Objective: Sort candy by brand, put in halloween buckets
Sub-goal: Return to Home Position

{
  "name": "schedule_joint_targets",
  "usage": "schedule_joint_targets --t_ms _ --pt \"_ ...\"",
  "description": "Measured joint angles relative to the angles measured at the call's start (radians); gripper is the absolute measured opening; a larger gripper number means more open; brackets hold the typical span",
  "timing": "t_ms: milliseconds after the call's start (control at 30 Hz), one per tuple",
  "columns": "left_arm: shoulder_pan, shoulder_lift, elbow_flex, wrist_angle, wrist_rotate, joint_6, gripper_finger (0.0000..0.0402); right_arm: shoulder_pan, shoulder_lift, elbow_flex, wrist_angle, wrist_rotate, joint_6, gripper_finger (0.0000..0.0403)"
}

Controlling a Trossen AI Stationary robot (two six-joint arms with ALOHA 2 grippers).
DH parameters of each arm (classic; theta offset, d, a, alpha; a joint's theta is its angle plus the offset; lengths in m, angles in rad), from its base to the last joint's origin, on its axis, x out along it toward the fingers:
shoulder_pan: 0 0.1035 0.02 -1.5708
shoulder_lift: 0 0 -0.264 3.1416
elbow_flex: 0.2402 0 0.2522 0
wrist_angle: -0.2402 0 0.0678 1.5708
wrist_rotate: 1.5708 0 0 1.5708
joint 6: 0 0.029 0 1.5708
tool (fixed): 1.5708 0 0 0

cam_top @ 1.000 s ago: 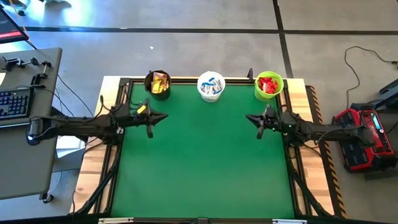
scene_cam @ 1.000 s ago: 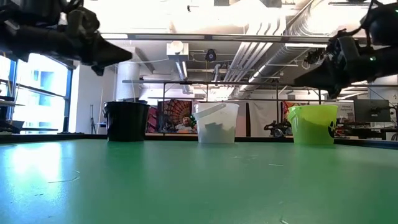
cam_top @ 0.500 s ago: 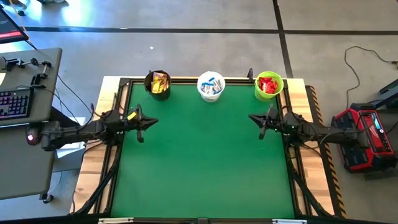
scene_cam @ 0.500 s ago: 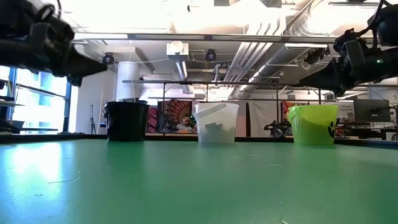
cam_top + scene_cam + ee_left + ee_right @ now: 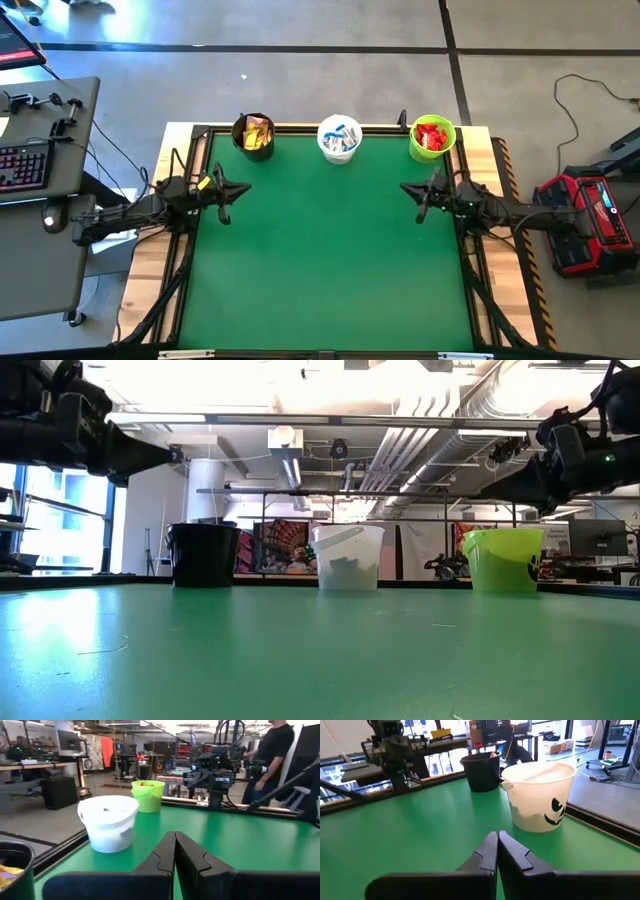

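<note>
Left gripper (image 5: 230, 189) and right gripper (image 5: 411, 192), both fully closed and empty, hover over opposite desk (image 5: 330, 260) sides; black bucket (image 5: 203, 556), white bucket (image 5: 347, 557) and green bucket (image 5: 500, 561) line the far edge.

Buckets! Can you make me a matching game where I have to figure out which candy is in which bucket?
Buckets:
1. black bucket
2. white bucket
3. lime green bucket

Candy inside:
A. red candy
B. yellow candy
C. white-and-blue candy

Right pairs: 1-B, 2-C, 3-A.

The left gripper and right gripper are shut and empty, each near its own side of the green table.
</note>
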Motion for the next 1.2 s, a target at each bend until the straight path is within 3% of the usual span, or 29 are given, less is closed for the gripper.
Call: schedule_joint_targets --t_ms 200,333,567,767,1200 --pt "0.006 0.000 0.000 -0.001 0.029 0.012 0.0000 0.000 -0.042 0.000 0.010 0.073 -0.039 0.0000" --pt "0.019 0.000 0.000 0.007 -0.065 0.046 0.0000 0.000 -0.066 0.000 0.015 0.132 -0.073 0.0000" --pt "0.056 0.004 0.000 0.011 -0.095 -0.001 0.0000 0.000 -0.064 0.000 0.023 0.326 -0.114 0.0000" --pt "0.063 0.004 0.000 0.031 -0.229 -0.053 0.0000 0.000 -0.063 0.000 0.023 0.332 -0.134 0.0000" --pt "0.063 0.004 0.000 0.030 -0.227 0.020 0.0000 0.000 -0.063 0.000 0.023 0.329 -0.131 0.0000"
